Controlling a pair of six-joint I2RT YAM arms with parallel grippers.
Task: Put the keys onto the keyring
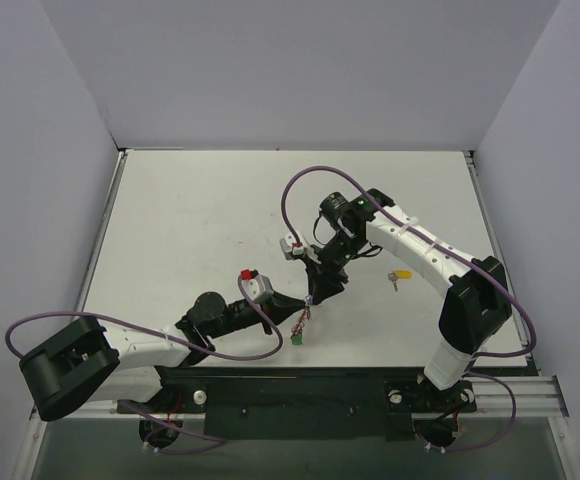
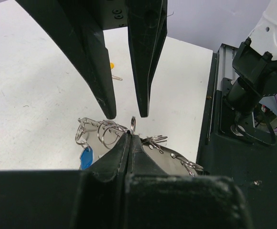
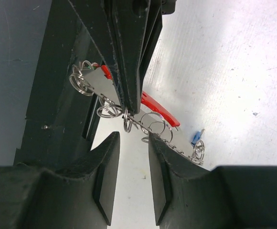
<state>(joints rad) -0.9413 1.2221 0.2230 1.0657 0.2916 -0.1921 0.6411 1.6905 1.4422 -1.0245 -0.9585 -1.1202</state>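
**Desk:** What's at centre table?

**Photographer:** The left gripper (image 3: 125, 108), fingers pressed together, pinches one small loop of the keyring (image 3: 156, 108) at its tips.

**Desk:** And the right gripper (image 2: 126, 114)?

**Photographer:** Its fingers are apart and hold nothing. The tips sit just short of the pinched loop and point straight at it. The ring's red-and-silver band runs slantwise across the gap between them.

**Desk:** Which keys are on?

**Photographer:** A blue-capped key (image 3: 196, 137) hangs at the band's far end. A green cap (image 1: 297, 340) dangles below it in the overhead view. The yellow key (image 1: 401, 275) lies loose on the table (image 1: 190, 220), on the right arm's side and well apart from the ring. The right arm looks the nearer one to fetch it.

**Desk:** Anything unclear?

**Photographer:** The left fingers cover where the loop joins the band. The yellow key is too small to tell which way its blade points. No black key can be made out.
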